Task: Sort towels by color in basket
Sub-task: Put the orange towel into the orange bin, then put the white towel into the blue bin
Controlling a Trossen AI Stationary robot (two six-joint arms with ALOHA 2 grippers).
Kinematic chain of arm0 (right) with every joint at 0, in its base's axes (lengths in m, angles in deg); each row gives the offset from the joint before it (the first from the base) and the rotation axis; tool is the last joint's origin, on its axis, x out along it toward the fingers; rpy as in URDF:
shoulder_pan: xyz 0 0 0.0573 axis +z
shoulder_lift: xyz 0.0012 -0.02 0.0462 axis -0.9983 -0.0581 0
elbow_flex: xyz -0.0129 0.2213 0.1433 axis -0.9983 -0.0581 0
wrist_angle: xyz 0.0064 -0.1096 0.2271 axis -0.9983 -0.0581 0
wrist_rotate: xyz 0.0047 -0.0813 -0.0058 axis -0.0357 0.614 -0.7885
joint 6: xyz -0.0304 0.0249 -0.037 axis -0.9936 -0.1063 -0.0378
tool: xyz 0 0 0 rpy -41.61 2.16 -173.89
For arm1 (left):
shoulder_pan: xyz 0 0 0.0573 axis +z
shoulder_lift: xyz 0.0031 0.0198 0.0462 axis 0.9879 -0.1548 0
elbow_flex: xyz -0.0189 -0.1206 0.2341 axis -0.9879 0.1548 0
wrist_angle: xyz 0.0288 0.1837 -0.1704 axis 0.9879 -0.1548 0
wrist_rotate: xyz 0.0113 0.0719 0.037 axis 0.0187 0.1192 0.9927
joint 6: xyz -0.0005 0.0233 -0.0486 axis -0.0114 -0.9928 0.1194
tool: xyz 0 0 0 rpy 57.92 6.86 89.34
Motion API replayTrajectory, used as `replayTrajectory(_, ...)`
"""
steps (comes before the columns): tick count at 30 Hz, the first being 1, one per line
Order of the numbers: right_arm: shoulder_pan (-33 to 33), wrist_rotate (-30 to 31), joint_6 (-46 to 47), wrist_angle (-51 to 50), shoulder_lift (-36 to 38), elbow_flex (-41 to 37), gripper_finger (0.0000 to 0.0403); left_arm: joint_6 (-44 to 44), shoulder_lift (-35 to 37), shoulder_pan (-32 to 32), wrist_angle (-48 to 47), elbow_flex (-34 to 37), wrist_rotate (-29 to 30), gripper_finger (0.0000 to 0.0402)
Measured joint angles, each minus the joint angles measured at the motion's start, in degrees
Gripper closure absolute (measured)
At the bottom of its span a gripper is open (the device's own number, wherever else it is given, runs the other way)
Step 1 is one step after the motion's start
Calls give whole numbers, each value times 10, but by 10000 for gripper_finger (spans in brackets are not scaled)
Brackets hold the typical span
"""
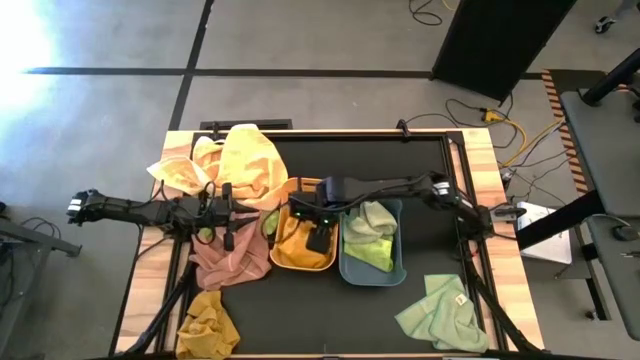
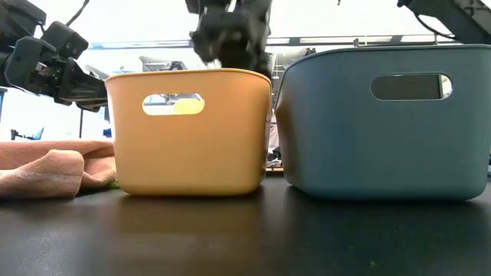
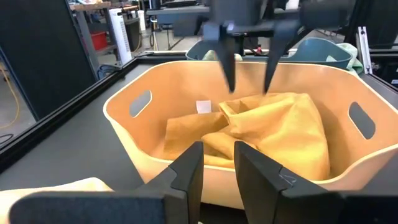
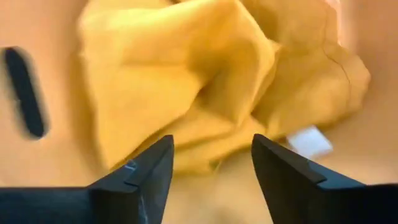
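The orange tub [image 1: 300, 267] [image 2: 192, 146] holds a crumpled mustard-orange towel [image 1: 293, 240] [image 3: 280, 130] [image 4: 186, 81]. My right gripper [image 1: 318, 238] [image 3: 249, 90] [image 4: 211, 162] hangs open just above that towel, fingers pointing down into the tub, and touches nothing I can see. My left gripper [image 1: 240, 215] [image 3: 217, 165] [image 2: 84, 84] waits level at the tub's left side, open by a narrow gap and empty. The blue tub [image 1: 345, 272] [image 2: 383, 138] on the right holds pale green and lime green towels [image 1: 372, 235]. A salmon pink towel [image 1: 225, 262] [image 2: 54, 165] lies crumpled on the table left of the orange tub.
A yellow towel [image 1: 245, 160] lies bunched at the far left corner, a mustard towel [image 1: 205, 325] at the near left and a pale green towel [image 1: 440, 310] at the near right. The two tubs stand side by side mid-table. Bare black mat lies in front of them.
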Motion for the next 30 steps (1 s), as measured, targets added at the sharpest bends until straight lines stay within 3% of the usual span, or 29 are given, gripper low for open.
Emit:
replayTrajectory(4, 37, 30, 33, -23, 50, -1, 185, 0, -1, 0, 0, 0, 0, 326)
replayTrajectory(9, 128, 63, 115, -29, 109, -12, 181, 0, -2, 0, 0, 0, 0, 326)
replayTrajectory(15, 258, 85, 373, -183, 158, -45, 181, 0, -3, 0, 0, 0, 0, 326)
replayTrajectory(20, 378, 97, 579, -148, 200, -136, 181, 0, -4, 0, 0, 0, 0, 326)
replayTrajectory(25, 477, 24, 804, -150, 215, -239, 181, 0, -8, 0, 0, 0, 0, 326)
replayTrajectory(30, 533, -146, 944, -87, 219, -330, 181, 0, -10, 0, 0, 0, 0, 326)
